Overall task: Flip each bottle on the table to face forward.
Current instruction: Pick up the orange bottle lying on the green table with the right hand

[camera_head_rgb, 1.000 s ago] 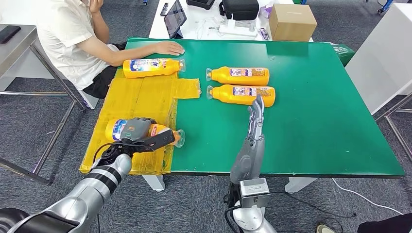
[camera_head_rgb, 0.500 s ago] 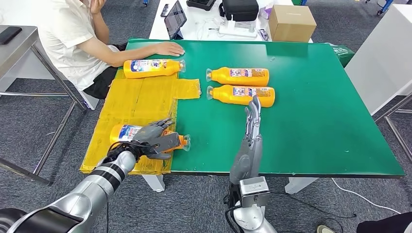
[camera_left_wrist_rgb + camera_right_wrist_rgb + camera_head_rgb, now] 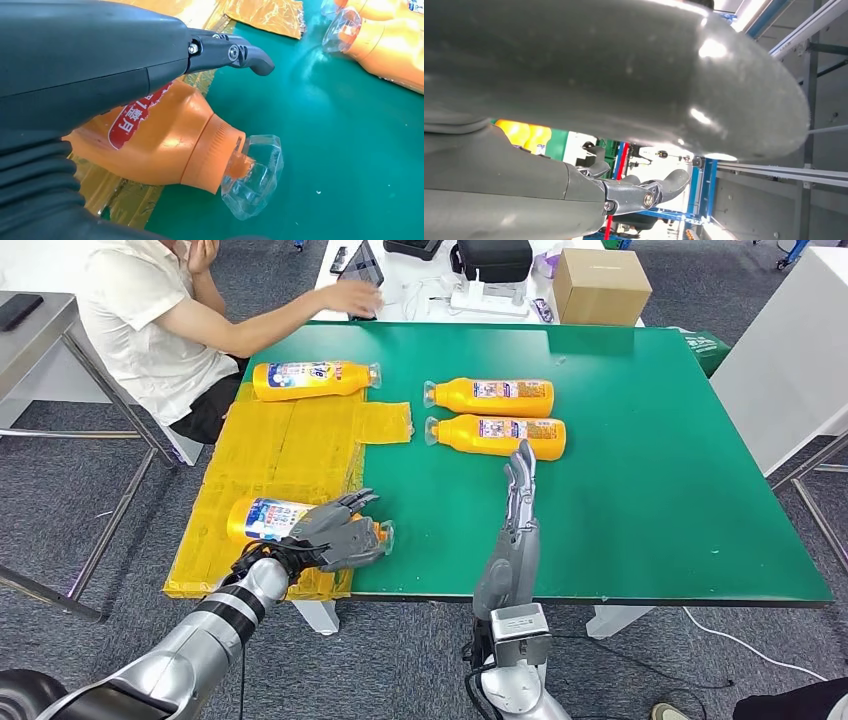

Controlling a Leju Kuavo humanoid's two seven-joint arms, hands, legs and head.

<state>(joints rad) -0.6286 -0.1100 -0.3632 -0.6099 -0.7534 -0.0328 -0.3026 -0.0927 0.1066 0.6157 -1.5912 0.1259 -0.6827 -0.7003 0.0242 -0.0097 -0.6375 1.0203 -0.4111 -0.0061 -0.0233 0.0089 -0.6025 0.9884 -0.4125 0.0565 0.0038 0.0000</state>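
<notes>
While its fingers spread, the left robot hand [image 3: 340, 532] hovers over the near bottle [image 3: 268, 519].

High head view; close wrist views

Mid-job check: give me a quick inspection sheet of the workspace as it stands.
Surface: green table, yellow sheeting over its left part.
Job's things: four orange bottles lying flat; near bottle on the sheeting, far-left bottle, two middle bottles side by side.
Clutter: nothing seen on the green table.
Hands: left hand spread over the near bottle's neck end, no grip visible; right hand extended, empty, raised high above the table.
Cables: white cables on the white table behind.
Surroundings: seated person reaching to that table; cardboard box, black bag.
</notes>
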